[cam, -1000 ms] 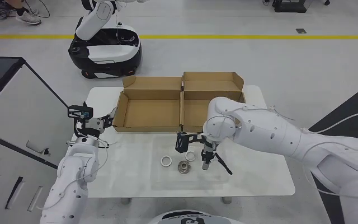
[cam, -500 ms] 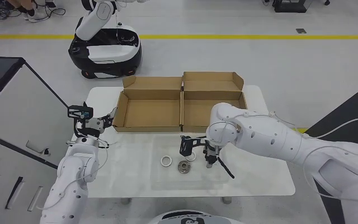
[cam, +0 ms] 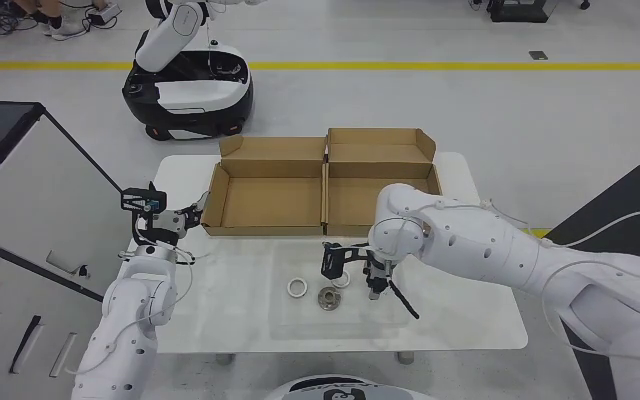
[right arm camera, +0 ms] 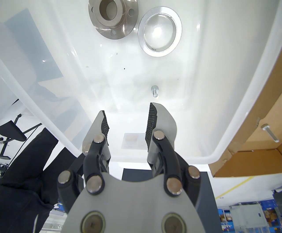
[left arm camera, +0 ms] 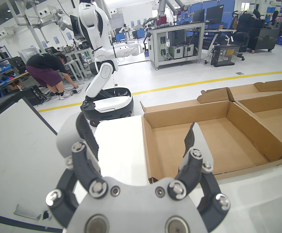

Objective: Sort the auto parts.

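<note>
- Top view: the right arm has shifted slightly right and nearer over the last second, then settled. Its right gripper (cam: 375,285) now hangs over the tray (cam: 290,320) on the table (cam: 460,320).
- The left arm has not moved. Its left gripper (left arm camera: 136,132) sits at the table's left edge beside the left box (cam: 265,205), fingers spread and empty.
- Right wrist view: the right gripper (right arm camera: 127,112) has its fingers apart with nothing between them. A small bolt (right arm camera: 154,91) lies on the tray floor just ahead of the fingertips.
- Judgement: the shift lines the fingers up with this bolt, so a pick appears to be the step in hand. No grasp is made yet.
- The bolt is short and bright metal, and it lies well apart from the other parts.
- A steel flange (right arm camera: 113,18) with a central bore and small holes lies farther off. A flat silver ring (right arm camera: 160,34) is just beside it; contact cannot be told.
- A white ring (cam: 298,288) lies left of the flange in the tray.
- The right box (right arm camera: 249,152) already holds a longer bolt (right arm camera: 269,132), so sorting is judged under way.
</note>
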